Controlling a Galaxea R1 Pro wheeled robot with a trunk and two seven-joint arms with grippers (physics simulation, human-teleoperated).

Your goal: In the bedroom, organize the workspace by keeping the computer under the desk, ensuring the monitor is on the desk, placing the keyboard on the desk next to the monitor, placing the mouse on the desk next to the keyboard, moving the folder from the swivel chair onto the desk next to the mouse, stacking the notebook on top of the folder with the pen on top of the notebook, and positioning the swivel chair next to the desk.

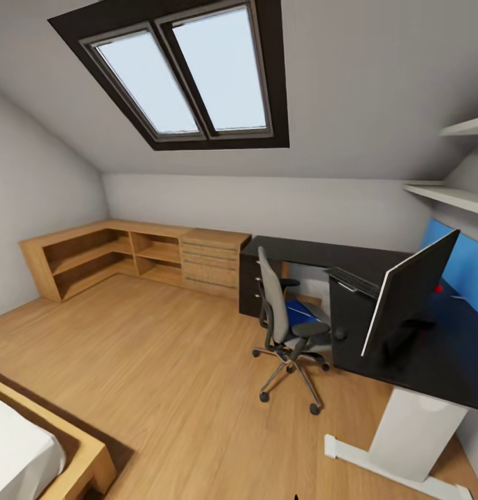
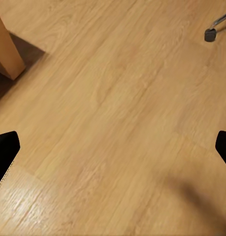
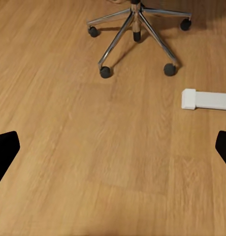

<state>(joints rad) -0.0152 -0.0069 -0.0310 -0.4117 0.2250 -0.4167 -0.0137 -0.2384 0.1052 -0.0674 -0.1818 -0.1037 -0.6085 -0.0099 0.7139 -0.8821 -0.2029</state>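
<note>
Wooden floor is seen across an attic bedroom, with a skylight overhead. The swivel chair is parked just beside the black desk, with the blue folder lying on its seat. The monitor is stood on the desk, the keyboard behind it. Left gripper and right gripper are both held wide apart over bare floor; the chair's chrome base and a white desk foot are seen ahead of the right one.
</note>
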